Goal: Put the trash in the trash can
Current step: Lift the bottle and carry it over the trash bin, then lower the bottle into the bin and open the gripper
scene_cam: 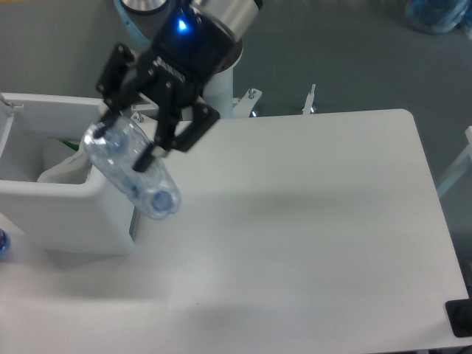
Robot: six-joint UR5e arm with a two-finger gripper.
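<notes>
Over on the far left sits the big white boxy plastic trash can (59, 214) with rounded corners, parked on the white desk (310, 243). Down inside it I can see a flat white-translucent pouch (65, 164) with a bit of green showing at its top edge, leaning against the inner wall.

Just right of that, up in the air over the can's right rim, is the crushed clear plastic water bottle (133, 173) with its pale blue cap pointing down toward the desk. It's tilted, upper end toward the can's opening, lower end hanging past the can's outer wall, so it's not inside. It isn't touching the desk.

My black fingers (136, 136) are clamped across the upper half of that bottle, closed in tight on the plastic, one finger on the can side and the other on the desk side. The blue light on my wrist is lit.

Far bottom right corner, a small black object (460, 318) sits at the desk edge; can't tell what it is.
</notes>
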